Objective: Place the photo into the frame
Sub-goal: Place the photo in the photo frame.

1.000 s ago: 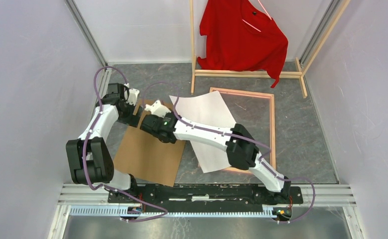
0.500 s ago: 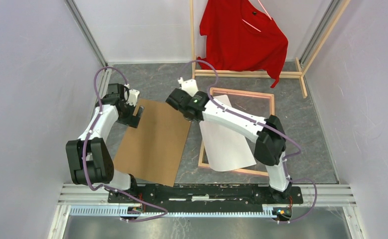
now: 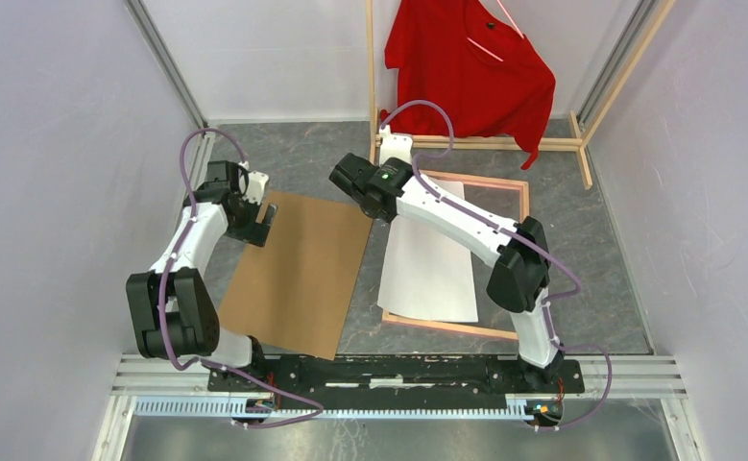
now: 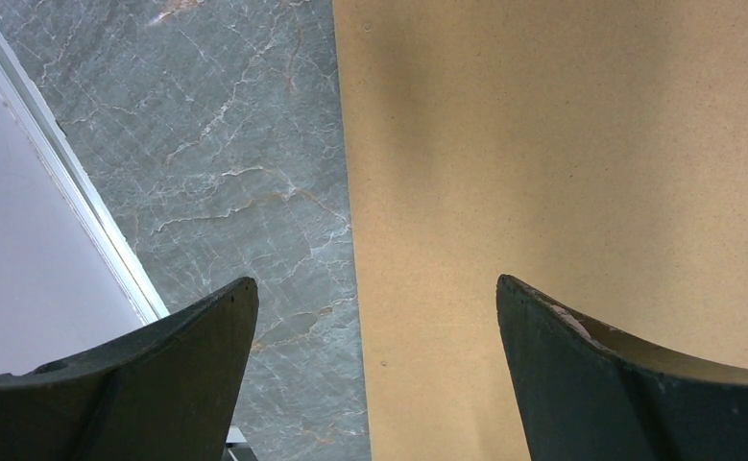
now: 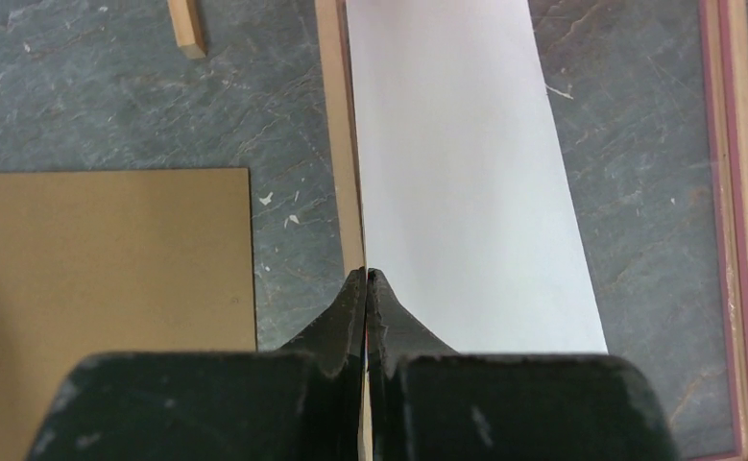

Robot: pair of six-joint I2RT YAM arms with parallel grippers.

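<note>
The photo [image 3: 432, 264] is held with its plain white back up, a smooth matte rectangular sheet with straight edges and square corners. No printed side shows. It is held up over the frame [image 3: 527, 197], covering the left part of the opening, with its long left edge running over the left rail. A strip of bare tabletop [image 3: 302, 158] shows between its right edge and the right rail, and its near edge comes close to the near rail.

The frame is a thin flat rectangle of light wood with a narrow pink line along the inner side of its rails. It lies right of centre on the tabletop, its far rail near the foot of a wooden rack [image 3: 475, 144] at the far edge, where a red shirt [image 3: 466, 67] hangs. The tabletop is grey with pale veins, like stone.

A brown board [image 3: 298, 274], flat, dull and finely speckled, lies left of centre, turned a little askew.

The right gripper [image 5: 366, 277] is pressed together, its dark tips pinching the photo's left edge, well above the tabletop. The paper is caught between them. The left gripper [image 4: 376, 288] is spread wide above the board's far left edge, one finger over the tabletop and the other over the board.
</note>
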